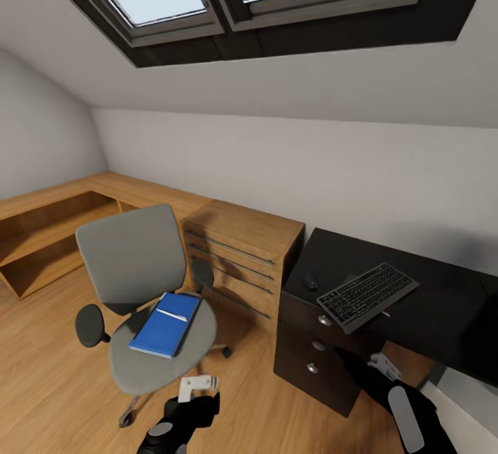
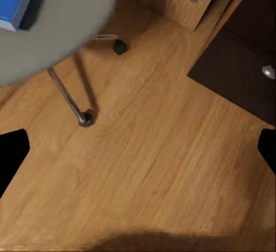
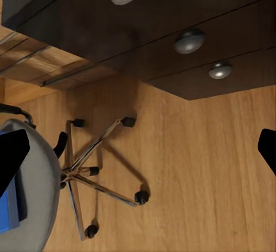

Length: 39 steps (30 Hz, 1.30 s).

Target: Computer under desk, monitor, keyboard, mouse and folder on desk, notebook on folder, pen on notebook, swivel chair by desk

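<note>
In the head view the left gripper point(image 1: 199, 386) hangs low over the floor point(image 1: 48, 385), just in front of the chair point(image 1: 142, 295), whose seat lies beyond and slightly left of it; its pale fingers show, but whether they are spread or closed I cannot tell here. The folder point(image 1: 166, 324) lies on the seat with the pen point(image 1: 171, 315) on top. The right gripper point(image 1: 384, 365) hangs before the desk point(image 1: 443, 302) drawers, and its state too is unclear here. Above and beyond it the keyboard point(image 1: 367, 295) lies tilted on the desk top, the mouse point(image 1: 310, 280) to its left, well apart from both grippers. A wood dresser point(image 1: 242, 253) stands between chair and desk. In the left wrist view the dark fingertips point(image 2: 12, 154) sit at opposite edges, spread wide with nothing between; past them lie bare floor, a chair castor point(image 2: 85, 119), the seat and a folder corner point(image 2: 14, 2). In the right wrist view the fingertips point(image 3: 11, 157) are likewise spread and empty; ahead are the drawer knobs point(image 3: 189, 41) and the chair's star base point(image 3: 92, 171).
</note>
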Motion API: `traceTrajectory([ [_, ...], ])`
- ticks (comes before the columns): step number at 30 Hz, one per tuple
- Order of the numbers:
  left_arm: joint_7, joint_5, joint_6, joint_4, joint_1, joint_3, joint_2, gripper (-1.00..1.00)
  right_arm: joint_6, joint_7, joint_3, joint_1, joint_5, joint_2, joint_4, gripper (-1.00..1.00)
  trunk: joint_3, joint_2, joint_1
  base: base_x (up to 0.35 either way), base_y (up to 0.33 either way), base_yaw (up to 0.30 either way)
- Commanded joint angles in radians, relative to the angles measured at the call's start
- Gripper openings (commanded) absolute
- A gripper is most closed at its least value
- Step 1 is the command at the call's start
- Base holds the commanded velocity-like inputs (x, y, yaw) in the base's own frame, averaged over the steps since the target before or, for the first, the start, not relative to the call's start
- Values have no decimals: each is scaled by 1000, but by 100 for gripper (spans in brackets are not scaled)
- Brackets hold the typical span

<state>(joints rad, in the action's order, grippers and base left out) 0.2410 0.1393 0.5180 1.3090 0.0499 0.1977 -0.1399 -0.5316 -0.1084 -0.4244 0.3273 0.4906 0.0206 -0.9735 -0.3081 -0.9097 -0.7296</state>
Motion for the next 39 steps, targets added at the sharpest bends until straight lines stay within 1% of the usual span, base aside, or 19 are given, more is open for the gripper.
traceTrajectory([
  [1, 9, 11, 3, -27, 1, 2, -1, 100, -6, -5, -4, 1, -2, 1, 2, 100, -5, -8, -4, 0, 0, -31],
  [10, 9, 10, -37, -183, 1, 1, -4, 100, -2, -8, -1, 1, -15, 0, 99, 100, -33, -71, -39, 0, 0, -177],
  [13, 9, 9, -58, -233, 1, -2, -1, 100, -2, -9, 1, 0, -43, -3, 134, 100, -42, -92, -50, 0, 0, -157],
  [15, 8, 8, -74, -271, 1, -9, 1, 100, -2, -9, 2, 0, -97, -4, 158, 100, -48, -106, -58, 0, 0, -72],
  [16, 7, 8, -89, -300, 1, -16, 2, 100, -2, -9, 2, 0, -146, -4, 178, 100, -52, -113, -62, 0, 0, -41],
  [17, 5, 7, -126, -355, 1, -23, 2, 100, 3, -8, 2, 0, -233, -1, 216, 100, -55, -120, -65, 0, 0, -21],
  [18, 5, 7, -143, -373, 1, -25, 2, 100, 8, -8, 2, 0, -260, 0, 229, 100, -58, -127, -69, 0, 0, -17],
  [19, 5, 6, -180, -404, 1, -27, 2, 100, 25, -9, 2, 0, -312, 2, 256, 100, -61, -134, -73, 0, 0, -11],
  [20, 5, 5, -199, -416, 1, -28, 2, 100, 39, -9, 2, 0, -334, 2, 270, 100, -64, -141, -77, 0, 0, -9],
  [21, 7, 5, -236, -434, 1, -29, 2, 100, 75, -9, 2, -1, -371, 3, 301, 100, -67, -148, -81, 0, 0, -5],
  [22, 7, 4, -252, -441, 1, -29, 2, 100, 97, -10, 2, -1, -386, 3, 317, 100, -70, -155, -85, 0, 0, -4],
  [23, 9, 5, -302, -460, 1, -31, 3, 100, 249, -11, 2, -1, -428, 5, 404, 100, -73, -162, -88, 0, 0, -1],
  [26, 10, 6, -315, -472, 1, -33, 3, 100, 372, -11, 1, -1, -437, 5, 471, 100, -83, -183, -100, 0, 0, 0],
  [27, 10, 8, -321, -486, 1, -33, 2, 100, 490, -11, 2, -1, -443, 5, 536, 100, -86, -190, -104, 0, 0, 0],
  [29, 10, 8, -323, -491, 1, -34, 2, 100, 551, -11, 3, -1, -446, 5, 562, 100, -89, -197, -108, 0, 0, 0],
  [32, 8, 4, -346, -493, 1, -31, 2, 100, 566, -11, 3, -1, -446, 5, 569, 100, -89, -197, -108, 0, 0, 0],
  [33, 7, 1, -385, -497, 1, -29, 1, 100, 569, -13, 3, -1, -445, 5, 570, 100, -89, -197, -108, 0, 0, 0],
  [34, 6, -4, -463, -553, 1, -28, 1, 100, 572, -60, 3, -1, -447, 4, 571, 100, -89, -197, -108, 0, 0, 0],
  [39, 6, -6, -489, -593, 1, -29, 3, 100, 574, -119, 3, -1, -448, 4, 573, 100, -89, -197, -108, 0, 115, -25],
])
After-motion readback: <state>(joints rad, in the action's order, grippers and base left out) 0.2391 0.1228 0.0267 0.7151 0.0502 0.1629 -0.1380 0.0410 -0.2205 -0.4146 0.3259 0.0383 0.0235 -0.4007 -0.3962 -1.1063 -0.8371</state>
